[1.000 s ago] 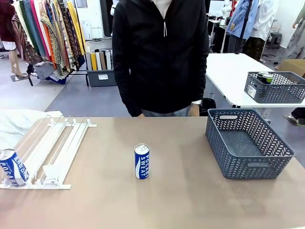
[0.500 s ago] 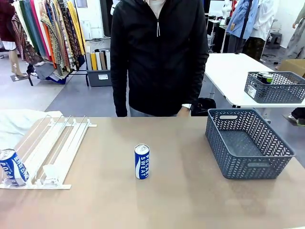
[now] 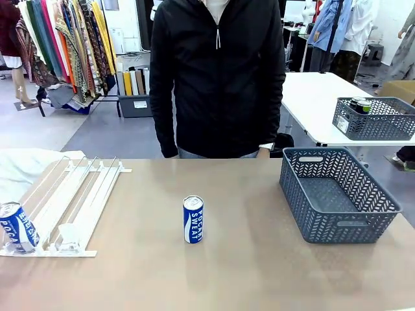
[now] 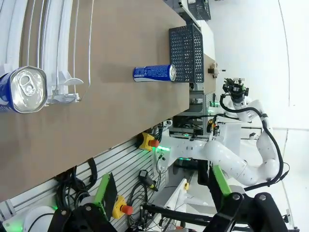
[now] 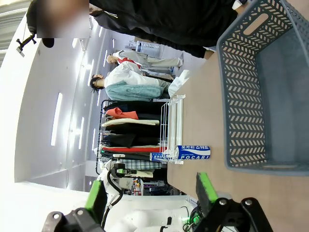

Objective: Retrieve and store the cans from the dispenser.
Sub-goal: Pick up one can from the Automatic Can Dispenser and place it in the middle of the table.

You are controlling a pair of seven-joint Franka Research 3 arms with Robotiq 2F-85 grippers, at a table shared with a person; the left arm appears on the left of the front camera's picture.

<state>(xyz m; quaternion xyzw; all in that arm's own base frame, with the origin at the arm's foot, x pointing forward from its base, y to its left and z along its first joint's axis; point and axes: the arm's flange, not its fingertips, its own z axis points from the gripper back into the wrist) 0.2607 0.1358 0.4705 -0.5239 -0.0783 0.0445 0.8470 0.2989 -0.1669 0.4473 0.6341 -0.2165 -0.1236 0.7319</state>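
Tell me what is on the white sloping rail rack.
One blue Pocari Sweat can with a silver top sits on the white rail rack, at its near end, in the left lane. The can covers the rails under it; the other lane looks bare.

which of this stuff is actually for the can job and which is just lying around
For the job:
- dispenser
- Pocari Sweat can at its near end
- Pocari Sweat can standing mid-table
- grey mesh basket on this table, likely for storing

Lying about:
- white cloth
- second basket on the far white table
- clothes rack
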